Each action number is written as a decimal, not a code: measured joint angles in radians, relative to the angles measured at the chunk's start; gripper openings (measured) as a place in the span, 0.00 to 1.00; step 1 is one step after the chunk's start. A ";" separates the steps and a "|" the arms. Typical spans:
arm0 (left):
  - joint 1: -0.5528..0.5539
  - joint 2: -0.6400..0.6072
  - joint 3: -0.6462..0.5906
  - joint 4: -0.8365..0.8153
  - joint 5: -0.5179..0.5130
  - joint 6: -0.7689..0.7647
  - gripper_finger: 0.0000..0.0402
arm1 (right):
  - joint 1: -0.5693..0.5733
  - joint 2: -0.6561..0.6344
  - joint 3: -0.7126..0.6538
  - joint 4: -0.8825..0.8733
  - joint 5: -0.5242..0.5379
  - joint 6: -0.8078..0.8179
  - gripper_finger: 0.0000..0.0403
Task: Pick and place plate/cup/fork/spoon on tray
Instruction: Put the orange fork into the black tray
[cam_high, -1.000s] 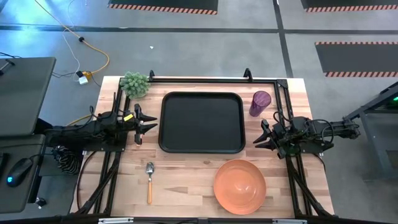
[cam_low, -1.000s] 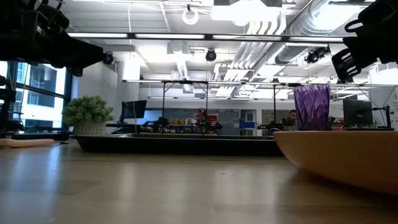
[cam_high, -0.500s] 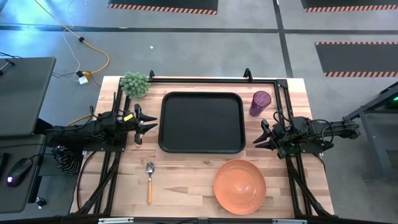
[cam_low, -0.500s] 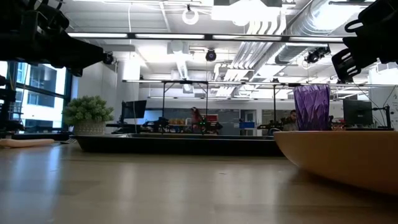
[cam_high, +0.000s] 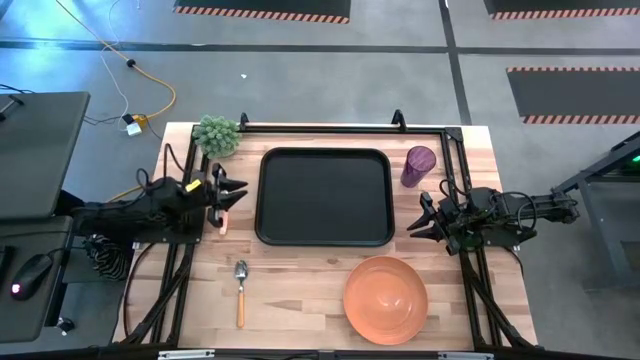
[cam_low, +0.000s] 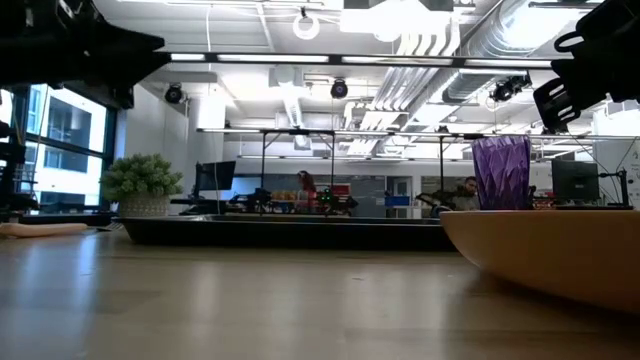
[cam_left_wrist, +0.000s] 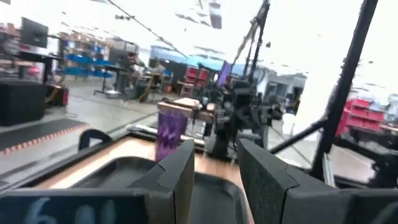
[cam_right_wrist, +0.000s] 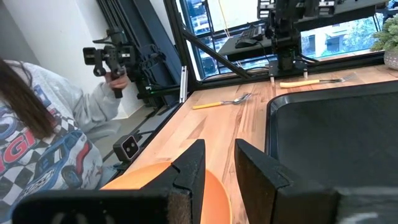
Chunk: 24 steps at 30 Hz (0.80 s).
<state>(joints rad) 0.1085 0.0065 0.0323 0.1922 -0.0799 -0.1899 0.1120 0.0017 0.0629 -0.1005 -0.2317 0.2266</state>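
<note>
The black tray (cam_high: 325, 196) lies mid-table. The purple cup (cam_high: 418, 165) stands upright off its far right corner. The orange plate (cam_high: 386, 298) sits near the front edge, and the spoon (cam_high: 240, 290) lies flat to its left. The fork's pink handle (cam_high: 226, 221) shows on the table just under my left gripper; the whole fork shows in the right wrist view (cam_right_wrist: 311, 81). My left gripper (cam_high: 233, 193) is open, left of the tray and above the table. My right gripper (cam_high: 416, 223) is open, right of the tray, between cup and plate.
A small green plant (cam_high: 217, 135) stands at the far left corner. A black frame rail (cam_high: 340, 128) runs along the far edge. A person in a grey sweatshirt (cam_right_wrist: 43, 143) shows beyond the table in the right wrist view.
My left gripper has risen and drawn back a little toward the table's left edge, uncovering the fork's pink handle beneath it. The right arm and all the objects have stayed where they were.
</note>
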 joint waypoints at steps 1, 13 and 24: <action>0.000 0.002 0.014 -0.014 -0.024 0.000 0.29 | 0.000 0.000 0.000 0.000 0.000 0.000 0.20; 0.000 0.170 0.289 -0.360 -0.203 -0.045 0.30 | 0.000 0.000 0.000 0.000 0.003 -0.010 0.20; 0.002 0.413 0.566 -0.638 -0.310 -0.284 0.41 | 0.000 0.000 0.000 -0.012 0.003 -0.011 0.20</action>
<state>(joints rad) 0.1105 0.4199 0.5983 -0.4461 -0.3895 -0.4738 0.1121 0.0017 0.0631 -0.1123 -0.2287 0.2157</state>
